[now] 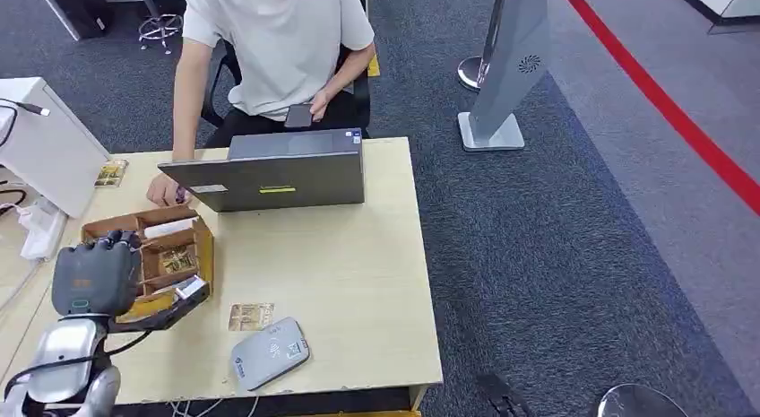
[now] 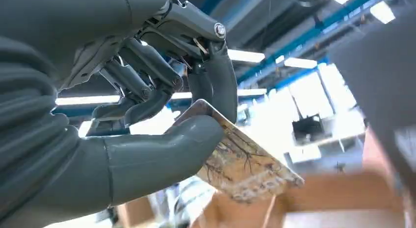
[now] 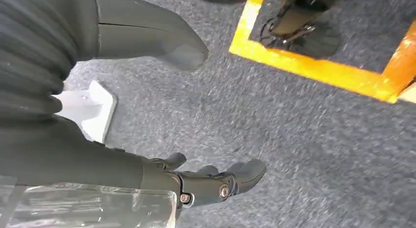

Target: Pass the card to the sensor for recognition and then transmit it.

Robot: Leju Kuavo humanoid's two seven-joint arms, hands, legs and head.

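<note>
My left hand (image 1: 94,275) hovers over the open cardboard box (image 1: 204,242) at the table's left side. In the left wrist view the thumb (image 2: 162,157) and darker fingers (image 2: 216,83) pinch a card (image 2: 245,164) printed with a brown branching pattern. A second card (image 1: 250,316) lies flat on the table, just beyond the grey-blue sensor pad (image 1: 270,352) near the front edge. My right hand (image 3: 162,176) hangs over grey carpet, its fingers apart and holding nothing.
A person sits behind the table, holding a phone (image 1: 299,116), with one hand by the grey laptop (image 1: 278,170). More cards (image 1: 177,260) lie in the box. A white device (image 1: 40,143) stands at the far left. A sign stand (image 1: 502,85) is on the carpet to the right.
</note>
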